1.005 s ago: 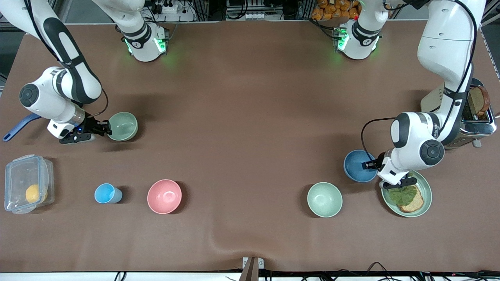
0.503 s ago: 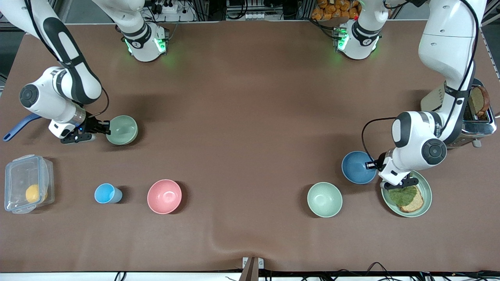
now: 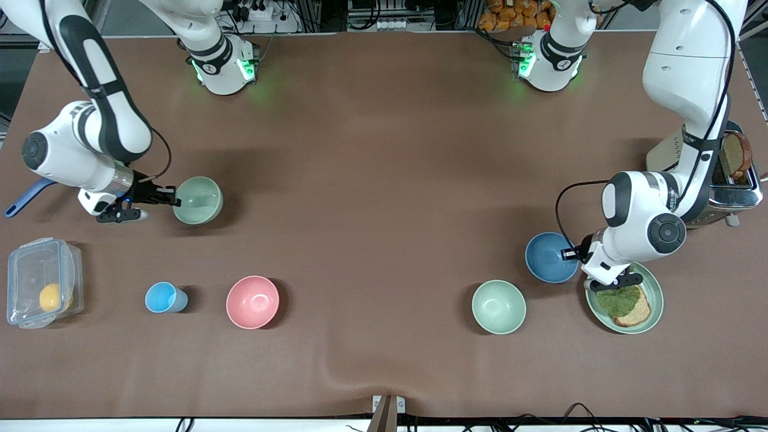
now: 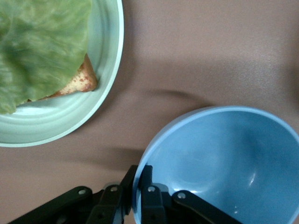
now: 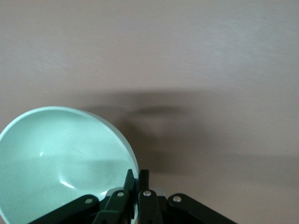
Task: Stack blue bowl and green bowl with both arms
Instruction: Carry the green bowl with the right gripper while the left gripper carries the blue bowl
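The green bowl (image 3: 199,200) is a pale sage-green deep bowl toward the right arm's end of the table. My right gripper (image 3: 174,201) is shut on its rim, one finger inside and one outside; the right wrist view shows the bowl (image 5: 60,158) and the gripper (image 5: 137,179), with the bowl's shadow offset on the table. The blue bowl (image 3: 549,257) is toward the left arm's end. My left gripper (image 3: 570,254) is shut on its rim, as the left wrist view shows for the bowl (image 4: 224,163) and the gripper (image 4: 138,183).
A mintier green bowl (image 3: 498,306), a pink bowl (image 3: 252,302) and a light-blue cup (image 3: 164,297) sit nearer the front camera. A green plate (image 3: 656,298) with bread and leaf lies beside the blue bowl. A toaster (image 3: 733,180), a clear lidded box (image 3: 41,282) and a blue handle (image 3: 25,198) lie at the ends.
My right gripper has carried the green bowl a short way toward the table's middle. The left gripper and the blue bowl have barely shifted.
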`<state>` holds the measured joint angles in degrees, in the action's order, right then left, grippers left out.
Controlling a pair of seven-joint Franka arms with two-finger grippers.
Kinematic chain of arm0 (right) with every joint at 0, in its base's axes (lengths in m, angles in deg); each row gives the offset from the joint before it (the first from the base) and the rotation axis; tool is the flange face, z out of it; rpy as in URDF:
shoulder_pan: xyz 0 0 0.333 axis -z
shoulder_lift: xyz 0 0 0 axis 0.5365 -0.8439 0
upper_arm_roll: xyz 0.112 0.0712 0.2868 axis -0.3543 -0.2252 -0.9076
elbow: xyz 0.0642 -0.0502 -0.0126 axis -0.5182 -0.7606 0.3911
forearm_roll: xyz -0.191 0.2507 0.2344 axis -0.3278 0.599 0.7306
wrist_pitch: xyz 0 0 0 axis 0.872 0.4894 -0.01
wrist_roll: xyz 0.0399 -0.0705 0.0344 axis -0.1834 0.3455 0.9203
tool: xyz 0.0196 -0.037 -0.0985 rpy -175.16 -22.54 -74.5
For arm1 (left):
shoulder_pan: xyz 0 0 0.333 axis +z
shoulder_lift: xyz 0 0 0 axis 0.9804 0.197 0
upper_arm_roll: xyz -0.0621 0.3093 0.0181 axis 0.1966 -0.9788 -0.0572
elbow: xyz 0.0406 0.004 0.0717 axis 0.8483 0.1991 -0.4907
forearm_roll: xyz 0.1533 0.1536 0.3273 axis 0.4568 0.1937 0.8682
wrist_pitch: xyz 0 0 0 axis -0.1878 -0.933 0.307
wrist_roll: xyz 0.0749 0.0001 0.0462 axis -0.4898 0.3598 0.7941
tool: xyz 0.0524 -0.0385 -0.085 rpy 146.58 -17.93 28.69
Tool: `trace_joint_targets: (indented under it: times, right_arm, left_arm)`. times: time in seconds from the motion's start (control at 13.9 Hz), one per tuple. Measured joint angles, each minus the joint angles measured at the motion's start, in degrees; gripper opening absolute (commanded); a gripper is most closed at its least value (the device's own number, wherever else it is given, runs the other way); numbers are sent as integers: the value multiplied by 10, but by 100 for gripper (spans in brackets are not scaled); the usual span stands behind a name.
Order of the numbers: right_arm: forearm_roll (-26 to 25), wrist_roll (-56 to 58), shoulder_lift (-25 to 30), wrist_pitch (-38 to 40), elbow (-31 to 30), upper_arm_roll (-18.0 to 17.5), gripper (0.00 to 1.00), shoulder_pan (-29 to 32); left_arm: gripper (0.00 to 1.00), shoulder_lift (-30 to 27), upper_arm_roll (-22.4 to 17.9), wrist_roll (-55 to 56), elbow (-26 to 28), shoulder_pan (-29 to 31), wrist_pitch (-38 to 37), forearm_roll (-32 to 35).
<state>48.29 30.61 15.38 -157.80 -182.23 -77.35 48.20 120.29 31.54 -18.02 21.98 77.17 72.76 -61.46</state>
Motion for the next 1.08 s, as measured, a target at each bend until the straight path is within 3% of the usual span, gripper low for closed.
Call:
trace_joint_targets:
  times: [0.79,1.08]
  right_arm:
    - [4,-408,33,-8,23,-5,0,-251]
    - [4,-558,27,-52,31,-5,0,-351]
  left_arm:
    - [0,-22,-2,1,-13,6,2,-2]
    - [0,-40,-2,1,-6,6,1,-44]
